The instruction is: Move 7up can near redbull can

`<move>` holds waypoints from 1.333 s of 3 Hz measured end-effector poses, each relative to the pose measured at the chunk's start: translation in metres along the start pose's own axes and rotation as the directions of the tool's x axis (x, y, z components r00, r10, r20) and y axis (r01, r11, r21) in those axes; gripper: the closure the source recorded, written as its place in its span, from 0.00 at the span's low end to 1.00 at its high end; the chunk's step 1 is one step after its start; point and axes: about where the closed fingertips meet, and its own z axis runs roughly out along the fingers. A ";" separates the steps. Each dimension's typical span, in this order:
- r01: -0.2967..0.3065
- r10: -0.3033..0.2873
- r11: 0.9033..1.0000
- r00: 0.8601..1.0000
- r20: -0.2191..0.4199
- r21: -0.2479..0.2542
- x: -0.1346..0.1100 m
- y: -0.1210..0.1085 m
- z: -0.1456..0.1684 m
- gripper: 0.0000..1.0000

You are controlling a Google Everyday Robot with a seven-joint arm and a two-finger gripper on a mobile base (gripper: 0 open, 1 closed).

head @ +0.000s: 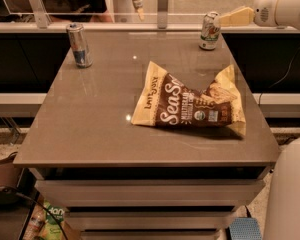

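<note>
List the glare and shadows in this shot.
Camera view: two small bright glare spots sit on the glossy table, left of the chip bag. The bag casts a dark shadow along its front edge. The end effector, top right beside the 7up can, is brightly lit. The background behind the redbull can is dim.

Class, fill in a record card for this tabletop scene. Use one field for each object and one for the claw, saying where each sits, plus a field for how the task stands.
table: grey-brown top, drawers below
7up can: upright, far right corner
redbull can: upright, far left corner
chip bag: lying flat, right of centre, nearer than both cans
claw: upper right, just beside the 7up can near its top; contact cannot be told
task state: cans stand apart at opposite far corners; 7up can not yet moved
</note>
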 end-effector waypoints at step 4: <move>-0.079 0.079 0.997 0.992 -0.095 0.011 0.036 -0.010 0.054 0.00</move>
